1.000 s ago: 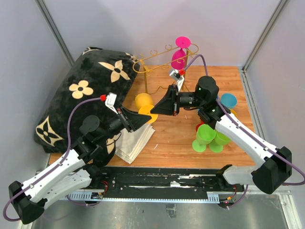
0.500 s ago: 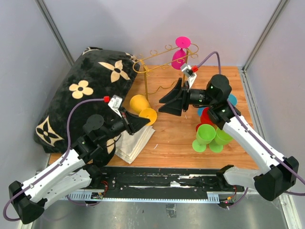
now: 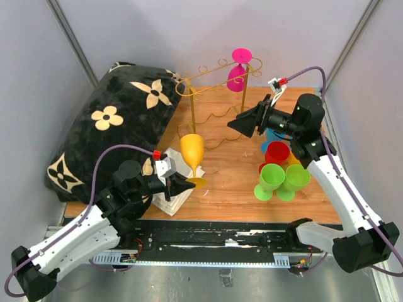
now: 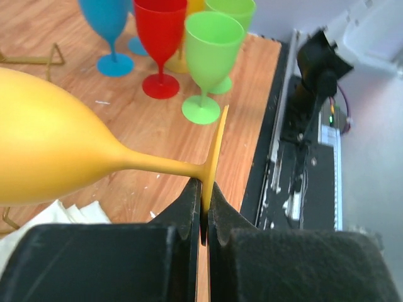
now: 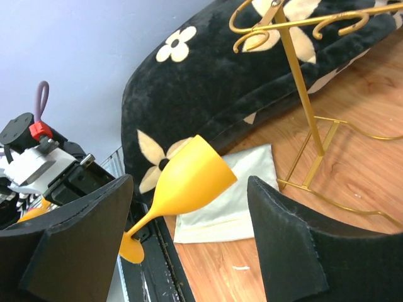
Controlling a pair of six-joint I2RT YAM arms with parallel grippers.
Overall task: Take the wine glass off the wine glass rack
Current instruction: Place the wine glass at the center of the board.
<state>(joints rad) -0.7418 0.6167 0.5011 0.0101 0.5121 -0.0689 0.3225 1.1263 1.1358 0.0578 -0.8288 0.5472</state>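
Wine glass (image 4: 50, 160) first: our left claw (image 4: 202, 192) is clamped tight on the edge of its yellow foot, with the stem and bowl reaching away from the fingers at a tilt. We hold it clear of the gold wire rack (image 5: 305, 94), over the near-left worktop (image 3: 227, 182), just beside a folded white cloth (image 5: 227, 189). Our right claw (image 3: 238, 124) stands wide apart with nothing in it, near the rack's right end, where a pink glass (image 3: 236, 75) hangs. A black flowered cushion (image 3: 113, 119) lies at the left.
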